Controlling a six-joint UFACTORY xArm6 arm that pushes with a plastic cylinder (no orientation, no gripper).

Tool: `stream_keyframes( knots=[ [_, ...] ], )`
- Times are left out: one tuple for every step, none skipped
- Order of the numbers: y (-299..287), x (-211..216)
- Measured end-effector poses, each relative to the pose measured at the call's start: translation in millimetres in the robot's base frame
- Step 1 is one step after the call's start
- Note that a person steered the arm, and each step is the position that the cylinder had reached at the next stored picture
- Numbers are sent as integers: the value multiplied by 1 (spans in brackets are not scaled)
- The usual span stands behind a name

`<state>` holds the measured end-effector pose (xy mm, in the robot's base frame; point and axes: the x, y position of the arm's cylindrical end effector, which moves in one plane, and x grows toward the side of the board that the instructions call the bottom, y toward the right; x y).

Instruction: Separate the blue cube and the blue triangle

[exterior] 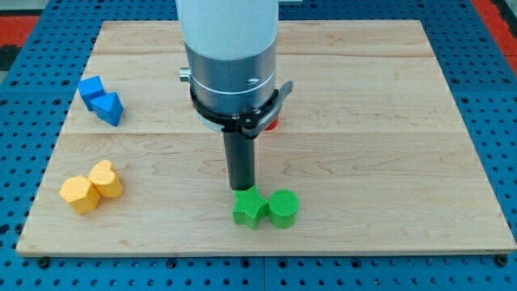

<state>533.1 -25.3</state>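
The blue cube (90,88) and the blue triangle (109,107) lie touching each other at the view's left, near the board's left edge, the cube up and to the left of the triangle. My tip (241,189) is near the view's bottom middle, far to the right of both blue blocks, right at the top edge of a green star block (250,208).
A green cylinder (283,208) touches the green star on its right. Two yellow blocks, a hexagon (78,194) and a heart (106,179), sit together at the lower left. A red block (273,124) is mostly hidden behind the arm. The wooden board (388,121) lies on a blue pegboard.
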Motion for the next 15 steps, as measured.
stream_keyframes(
  knots=[
    [0,0],
    [-19,-8],
    [-89,-45],
    [-133,-75],
    [-155,-98],
    [-177,-116],
    [-195,-128],
    [-196,-133],
    [-199,-150],
    [-183,-147],
    [-186,-108],
    [-206,-79],
    [-241,-111],
    [-255,-147],
    [-254,-174]
  ],
)
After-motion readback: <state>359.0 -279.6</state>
